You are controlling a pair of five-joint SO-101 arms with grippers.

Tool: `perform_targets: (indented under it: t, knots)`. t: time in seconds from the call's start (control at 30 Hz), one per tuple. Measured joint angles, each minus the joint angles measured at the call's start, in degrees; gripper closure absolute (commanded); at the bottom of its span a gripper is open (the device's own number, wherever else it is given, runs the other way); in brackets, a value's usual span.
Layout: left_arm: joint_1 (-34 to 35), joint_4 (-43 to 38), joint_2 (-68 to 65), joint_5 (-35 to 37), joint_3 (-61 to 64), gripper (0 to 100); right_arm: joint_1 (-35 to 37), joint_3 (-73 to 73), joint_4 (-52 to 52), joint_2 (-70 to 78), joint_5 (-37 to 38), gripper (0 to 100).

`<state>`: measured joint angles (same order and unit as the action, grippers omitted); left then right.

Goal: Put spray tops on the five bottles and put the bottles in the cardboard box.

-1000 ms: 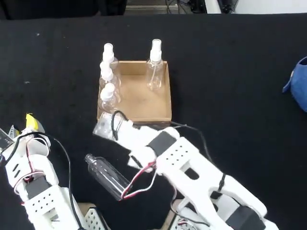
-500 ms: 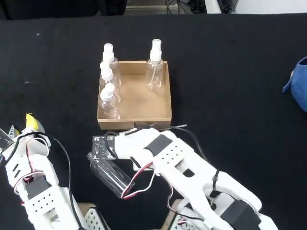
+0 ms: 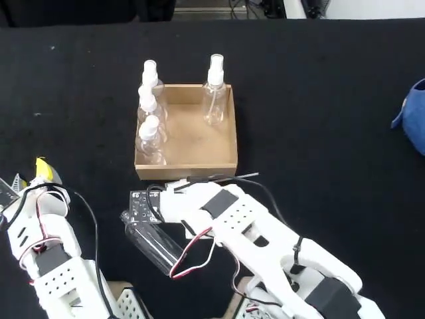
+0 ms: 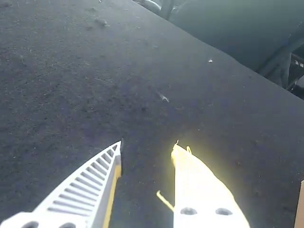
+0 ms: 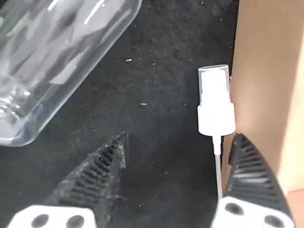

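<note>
The cardboard box (image 3: pixel 192 156) stands mid-table. Three clear bottles with white spray tops (image 3: pixel 149 103) line its left wall, and one more capped bottle (image 3: pixel 214 90) stands at its back right. An uncapped clear bottle (image 3: pixel 151 243) lies on the cloth in front of the box. My right gripper (image 3: pixel 143 207) hangs low between that bottle and the box, open. In the right wrist view a loose white spray top (image 5: pixel 216 111) lies between the fingers of this gripper (image 5: pixel 178 152), against the box wall (image 5: pixel 268 71), with the bottle (image 5: pixel 57 52) beside it. My left gripper (image 4: pixel 147 156) is open over bare cloth.
The left arm (image 3: pixel 40 226) sits at the near left corner of the black table (image 3: pixel 319 133). A blue object (image 3: pixel 415 123) lies at the right edge. Cables trail from the right arm (image 3: pixel 265 246) over the lying bottle.
My right gripper moved from the box's front wall down toward the lying bottle, then held nearly still. The left arm and the bottles stayed put.
</note>
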<state>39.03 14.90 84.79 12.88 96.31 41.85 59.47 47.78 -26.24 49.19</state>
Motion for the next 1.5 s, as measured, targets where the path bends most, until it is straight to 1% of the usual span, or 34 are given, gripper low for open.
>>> perform_targets:
  t: [0.2,0.4,0.93,1.27,1.5]
  knots:
    - [0.0,0.0,0.0,0.0,0.0,96,-0.09,-1.41,0.0,7.38,0.0,68.0]
    - [0.0,0.0,0.0,0.0,0.0,96,-0.09,-4.57,0.0,10.2,-0.09,68.0]
    - [0.0,0.0,0.0,0.0,0.0,96,0.0,-5.71,0.0,10.37,-1.32,68.0]
    - [0.0,0.0,0.0,0.0,0.0,96,2.29,-7.65,-0.09,10.99,-1.32,68.0]
    - [0.0,0.0,0.0,0.0,0.0,96,2.29,-7.65,-0.18,11.16,-1.32,68.0]
